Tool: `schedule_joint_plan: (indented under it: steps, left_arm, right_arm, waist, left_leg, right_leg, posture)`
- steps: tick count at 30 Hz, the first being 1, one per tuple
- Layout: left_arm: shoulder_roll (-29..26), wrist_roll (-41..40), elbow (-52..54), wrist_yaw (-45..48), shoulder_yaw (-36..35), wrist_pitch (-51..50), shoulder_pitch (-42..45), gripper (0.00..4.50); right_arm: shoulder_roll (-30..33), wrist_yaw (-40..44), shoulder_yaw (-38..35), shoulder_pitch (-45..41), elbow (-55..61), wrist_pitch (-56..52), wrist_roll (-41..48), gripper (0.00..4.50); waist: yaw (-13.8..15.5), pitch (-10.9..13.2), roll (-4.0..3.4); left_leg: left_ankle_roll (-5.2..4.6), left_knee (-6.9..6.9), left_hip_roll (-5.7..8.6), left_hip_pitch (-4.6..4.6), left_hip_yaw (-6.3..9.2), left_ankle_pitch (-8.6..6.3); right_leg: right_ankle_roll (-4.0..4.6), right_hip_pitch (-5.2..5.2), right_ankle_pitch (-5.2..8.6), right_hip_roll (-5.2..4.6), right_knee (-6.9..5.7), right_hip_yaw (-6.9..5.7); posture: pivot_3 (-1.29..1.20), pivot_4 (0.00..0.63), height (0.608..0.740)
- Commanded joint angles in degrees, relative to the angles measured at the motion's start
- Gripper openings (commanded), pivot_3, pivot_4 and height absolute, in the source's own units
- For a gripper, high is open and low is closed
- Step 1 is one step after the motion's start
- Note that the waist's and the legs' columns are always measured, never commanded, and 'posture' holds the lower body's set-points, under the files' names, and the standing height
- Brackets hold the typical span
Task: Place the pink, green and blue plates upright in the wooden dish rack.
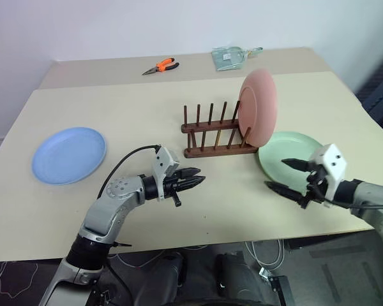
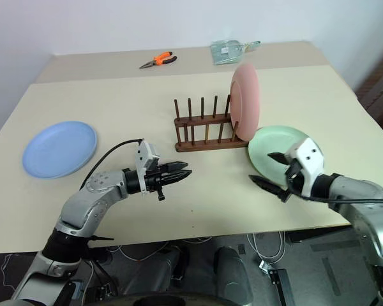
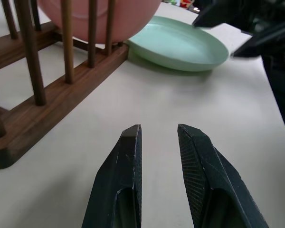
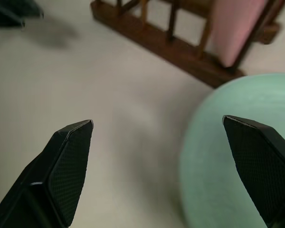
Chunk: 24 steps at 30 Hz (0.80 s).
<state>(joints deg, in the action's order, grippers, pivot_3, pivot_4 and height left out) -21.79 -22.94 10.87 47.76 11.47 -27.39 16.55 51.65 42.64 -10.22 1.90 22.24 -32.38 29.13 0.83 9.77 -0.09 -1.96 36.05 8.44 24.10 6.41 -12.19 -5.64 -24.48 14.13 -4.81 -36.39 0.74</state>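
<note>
Wide-open right end effector (image 1: 292,174) hovers at the green plate (image 1: 287,150)'s near rim; light, stiff, slick plastic, best pinched there. Left end effector (image 1: 193,178) narrow, empty.

Your robot's left arm (image 1: 108,213) is cast in silver-grey metal, with a rounded joint housing dotted by small screw holes, and a thin black cable loops from it to the wrist. A boxy white camera module (image 1: 165,164) sits on that wrist above a black collar. The left gripper (image 1: 193,181) ends in two black, tapered fingers (image 3: 121,185) with a fine cross-hatched texture on their inner faces. Your right arm (image 2: 364,201) matches: grey shell, white wrist module (image 2: 304,156), black cable, and the right gripper (image 2: 268,169) with pointed black fingers (image 4: 69,159).
</note>
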Motion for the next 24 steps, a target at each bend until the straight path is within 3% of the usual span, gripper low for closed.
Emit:
schedule_joint_plan:
  steps: [1,2,5,7,12,19,24]
  left_arm:
    - [0.2,0.3,0.8,0.4,0.1,1.4,0.5,1.22]
    - [0.1,0.3,0.9,0.4,0.1,1.4,0.3,1.22]
    - [-0.1,0.4,1.2,0.3,0.1,1.5,-0.2,1.22]
    - [-0.1,0.5,1.4,0.1,0.1,1.5,-0.5,1.22]
    - [0.0,0.9,1.4,-0.3,0.0,1.7,-0.9,1.22]
    - [0.1,1.5,0.7,-0.6,-0.4,2.7,-0.6,1.22]
    - [0.9,3.9,-3.2,-3.6,-2.2,6.8,0.1,1.22]
  right_arm:
    - [1.1,-2.0,3.4,-0.2,-2.1,3.4,-8.4,4.46]
    - [0.9,-2.2,4.0,-0.1,-3.0,4.4,-10.0,4.46]
    - [0.3,-2.5,4.6,-0.5,-4.9,4.8,-12.4,3.6]
    - [0.4,-2.6,4.9,-1.0,-5.8,4.7,-13.8,2.74]
    - [-0.2,-4.6,5.0,-3.4,-7.5,3.9,-17.3,0.07]
    - [0.3,-6.8,0.7,-7.9,-6.2,4.9,-18.7,0.07]
    - [-3.5,-14.2,-7.7,-21.1,-11.7,7.4,-16.3,0.07]
  waist:
    - [0.1,0.0,0.01]
    - [0.2,0.0,0.01]
    - [0.2,0.0,0.01]
    - [0.1,0.0,0.01]
    - [-0.1,0.0,0.01]
    - [0.1,0.0,0.03]
    - [-0.1,0.0,-0.08]
  left_leg:
    - [-0.01,0.0,0.0,0.04,0.0,-0.01]
    - [-0.02,0.01,0.01,0.05,0.0,-0.01]
    - [-0.03,0.02,0.02,0.06,0.0,-0.02]
    - [-0.03,0.01,0.02,0.06,0.0,-0.02]
    - [-0.03,0.02,0.02,0.05,0.0,-0.01]
    - [-0.03,0.07,0.03,0.04,0.0,-0.02]
    - [0.0,0.06,0.02,0.03,-0.07,0.01]
  right_leg:
    - [-0.02,-0.01,-0.02,0.0,0.04,0.0]
    - [-0.04,-0.01,-0.03,0.0,0.06,0.0]
    - [-0.07,-0.01,-0.05,0.0,0.08,0.0]
    - [-0.06,-0.01,-0.06,0.01,0.08,0.0]
    - [-0.05,-0.01,-0.07,0.02,0.06,0.01]
    - [-0.22,0.02,-0.18,0.02,0.07,0.02]
    - [-0.21,-0.02,-0.3,0.05,0.07,0.08]
  posture:
    - [0.0,0.15,0.727]
    - [0.0,0.15,0.727]
    - [0.0,0.15,0.727]
    - [0.0,0.15,0.727]
    - [0.0,0.15,0.727]
    - [0.0,0.15,0.727]
    - [0.0,0.15,0.727]
